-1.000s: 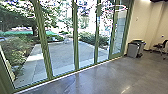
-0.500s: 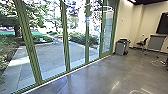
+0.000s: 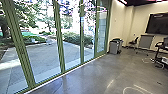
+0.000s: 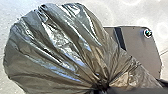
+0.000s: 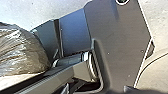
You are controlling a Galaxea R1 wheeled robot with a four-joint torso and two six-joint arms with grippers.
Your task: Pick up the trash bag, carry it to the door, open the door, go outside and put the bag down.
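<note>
Green-framed glass (image 3: pixel 60 50) beside grey floor (image 3: pixel 95 77), pale wall (image 3: pixel 117 25).

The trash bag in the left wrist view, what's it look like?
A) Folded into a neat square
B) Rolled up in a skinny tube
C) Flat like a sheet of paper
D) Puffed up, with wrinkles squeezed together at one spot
D: the trash bag bulges out round, and its shiny creases all run to one bunched-up spot.

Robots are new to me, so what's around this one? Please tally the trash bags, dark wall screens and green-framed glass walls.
Trash bag: 1
Dark wall screen: 1
Green-framed glass wall: 1
Total: 3
</note>
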